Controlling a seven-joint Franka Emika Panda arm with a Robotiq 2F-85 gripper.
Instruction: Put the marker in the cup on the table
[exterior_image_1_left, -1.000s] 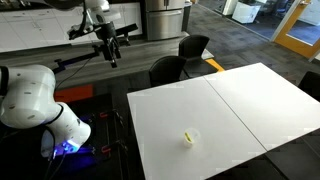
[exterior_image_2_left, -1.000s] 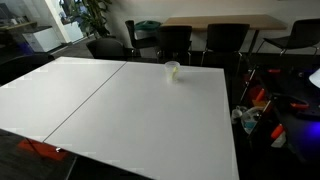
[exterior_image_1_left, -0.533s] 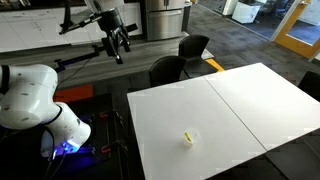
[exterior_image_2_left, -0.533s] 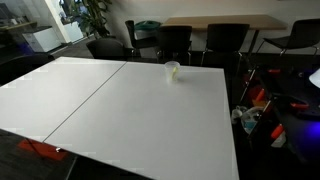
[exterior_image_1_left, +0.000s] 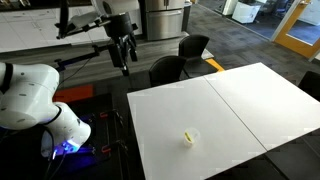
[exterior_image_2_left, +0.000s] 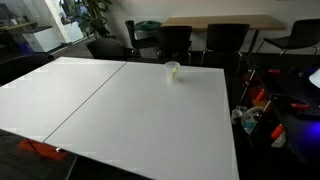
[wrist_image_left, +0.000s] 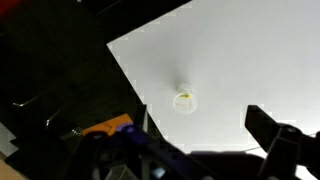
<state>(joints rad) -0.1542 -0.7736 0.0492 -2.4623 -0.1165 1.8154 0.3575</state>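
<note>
The small translucent cup stands on the white table near its front edge. The yellow marker lies inside the cup. In an exterior view the cup stands near the table's far edge. In the wrist view the cup, with the yellow marker in it, sits on the table well below me. My gripper hangs high in the air beyond the table's far left corner, well away from the cup. Its fingers are wide apart and empty.
Dark office chairs stand at the table's far edge, to the right of my gripper. More chairs and a wooden table stand behind. The white robot base is at the left. Cables and gear lie beside the table.
My gripper has moved right and upward, closer to the table's far corner. The cup and the marker have not moved.
</note>
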